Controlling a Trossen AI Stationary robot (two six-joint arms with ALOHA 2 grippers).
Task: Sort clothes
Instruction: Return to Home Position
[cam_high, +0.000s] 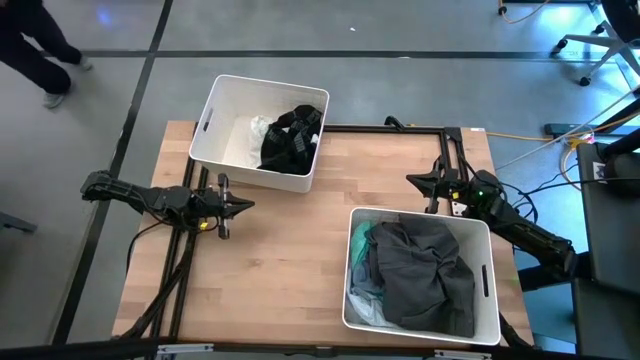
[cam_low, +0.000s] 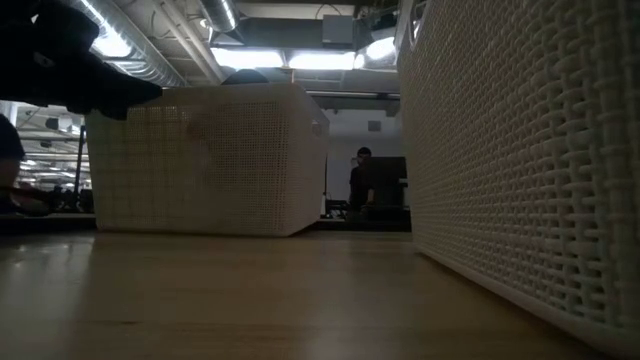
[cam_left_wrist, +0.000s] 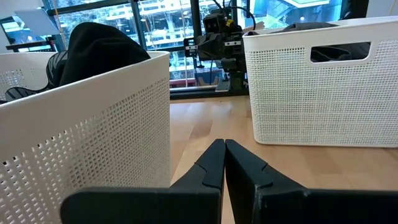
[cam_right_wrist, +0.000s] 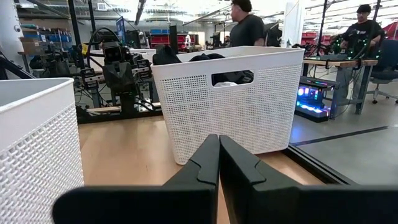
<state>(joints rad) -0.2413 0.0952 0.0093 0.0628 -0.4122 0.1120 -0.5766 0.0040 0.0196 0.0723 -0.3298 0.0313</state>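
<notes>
Over the table (cam_high: 290, 270), the left gripper (cam_high: 247, 206) is hovering empty with fingers (cam_left_wrist: 212, 165) pressed together, just beside the far bin (cam_high: 210, 120) holding the black clothes (cam_high: 290, 140) — the right gripper (cam_high: 412, 180), likewise closed on nothing, is sitting just beyond the near bin (cam_high: 492, 290) holding the dark grey clothes (cam_high: 425, 270). With every garment lying inside a bin, each arm is at rest, already clear of its neighbouring wall.
</notes>
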